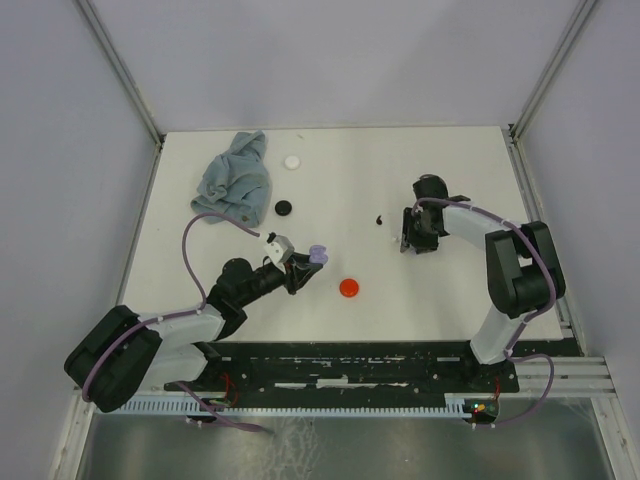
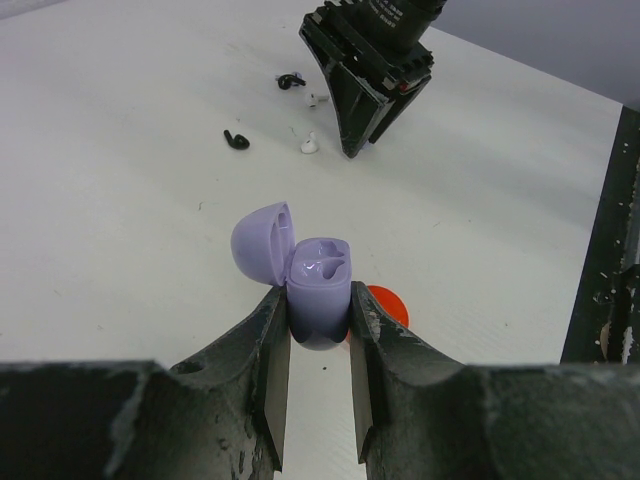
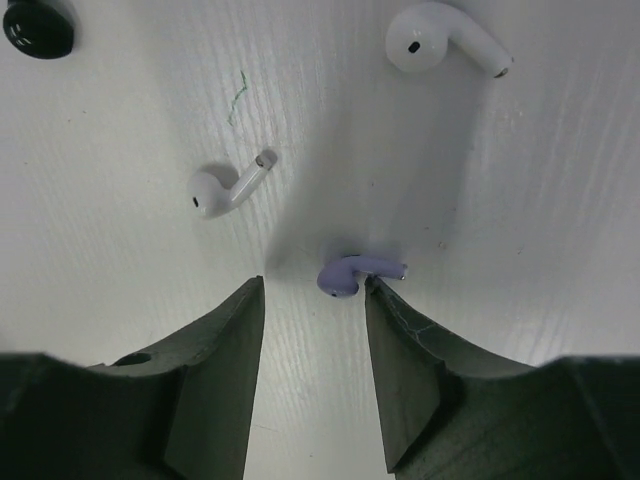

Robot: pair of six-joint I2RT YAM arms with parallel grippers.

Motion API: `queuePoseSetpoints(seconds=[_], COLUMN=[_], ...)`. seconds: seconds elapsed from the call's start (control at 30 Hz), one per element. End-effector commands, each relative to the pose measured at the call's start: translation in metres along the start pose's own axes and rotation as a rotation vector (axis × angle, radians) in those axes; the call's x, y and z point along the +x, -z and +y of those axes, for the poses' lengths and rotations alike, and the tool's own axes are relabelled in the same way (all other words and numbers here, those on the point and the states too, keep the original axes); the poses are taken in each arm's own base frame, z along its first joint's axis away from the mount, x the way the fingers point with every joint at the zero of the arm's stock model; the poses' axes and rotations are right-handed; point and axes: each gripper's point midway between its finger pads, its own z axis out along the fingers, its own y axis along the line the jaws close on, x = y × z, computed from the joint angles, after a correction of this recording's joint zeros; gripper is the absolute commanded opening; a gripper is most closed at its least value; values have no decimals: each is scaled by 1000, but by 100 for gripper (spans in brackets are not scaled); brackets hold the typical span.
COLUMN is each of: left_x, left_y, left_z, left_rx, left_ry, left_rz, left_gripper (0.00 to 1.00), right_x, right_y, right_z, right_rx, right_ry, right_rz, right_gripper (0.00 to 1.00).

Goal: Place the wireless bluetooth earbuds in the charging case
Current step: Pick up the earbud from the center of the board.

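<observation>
My left gripper is shut on the lavender charging case and holds it with its lid hinged open; the case also shows in the top view. Both wells look empty. My right gripper is open, pointing down at the table. A lavender earbud lies just past its tips, against the right finger. Two white earbuds and a black one lie beyond it. The top view shows the right gripper right of table centre.
A red disc lies just right of the case, a black disc and a white disc farther back. A crumpled blue-grey cloth lies at the back left. A black earbud lies left of the right gripper.
</observation>
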Motion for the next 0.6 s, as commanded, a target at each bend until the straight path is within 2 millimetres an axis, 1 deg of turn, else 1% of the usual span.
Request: queuePoseSetpoints(seconds=[0.0,0.13,0.23,0.33,0.43,0.57], left_x=[-21,-21,-22,-22,-23,-22], left_y=[-1,-1,-1,-1,-1,-1], left_z=[0,0,0,0,0,0], left_rx=[9,11,9,9,11,11], left_ry=[-63,-62,-63,-63,-63,-63], left_rz=[-72,-71,-74,-74,-76,-74], left_gripper=[3,3,3,3,3,3], right_x=[-1,-8,-10,-15,-21,-27], right_y=[2,11,18,29,37,40], right_z=[25,44,52,45,29,19], right_rx=[-123,-201,-209,-142,-43,19], right_ry=[-32,6,78,169,233,273], right_rz=[-6,-14,-10,-21,-33,-34], right_gripper=[52,52,52,52,50,46])
